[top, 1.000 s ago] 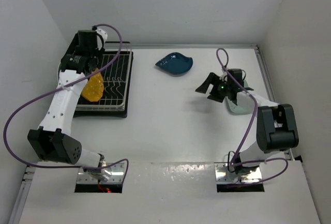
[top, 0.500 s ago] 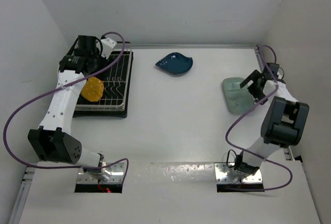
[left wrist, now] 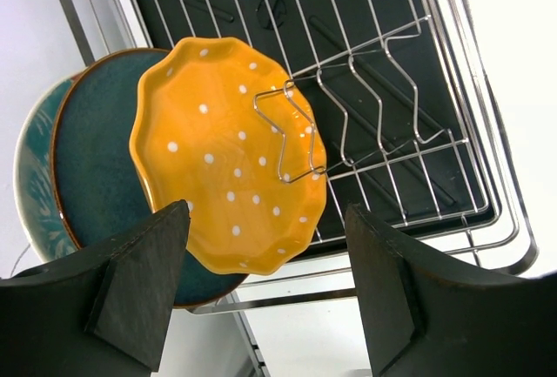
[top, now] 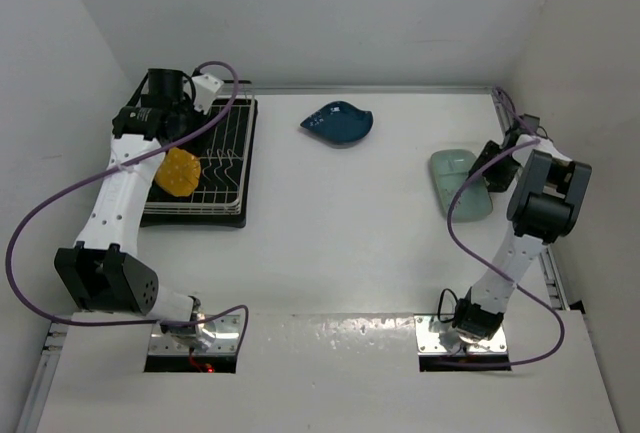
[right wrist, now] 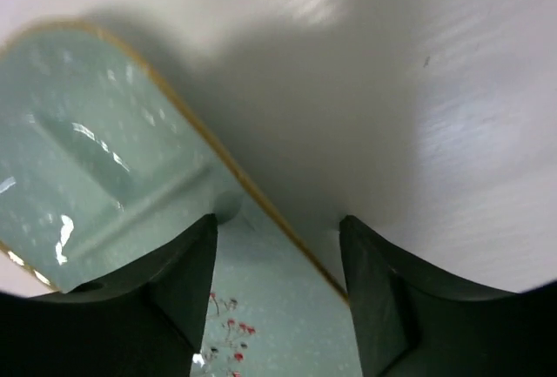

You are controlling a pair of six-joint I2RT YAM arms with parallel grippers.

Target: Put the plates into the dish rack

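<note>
The dish rack (top: 226,143) stands at the far left. In it a yellow scalloped plate (left wrist: 218,185) leans on a dark teal plate (left wrist: 96,159), with a teal patterned plate (left wrist: 35,177) behind. My left gripper (left wrist: 265,290) hangs open above the rack's edge, holding nothing. A dark blue leaf-shaped plate (top: 338,123) lies at the far centre. The pale mint oblong plate (top: 458,183) lies at the right. My right gripper (right wrist: 278,281) is open at its right edge, the rim passing between the jaws, one finger over the plate and one over the table.
White walls close in the table on the left, back and right. The right arm's cable (top: 465,223) loops over the table near the mint plate. A metal rail (top: 520,153) runs along the right edge.
My right arm swung from the mint plate's left side to its right edge and its jaws narrowed around the rim. The left gripper drew back a little from the yellow plate.
</note>
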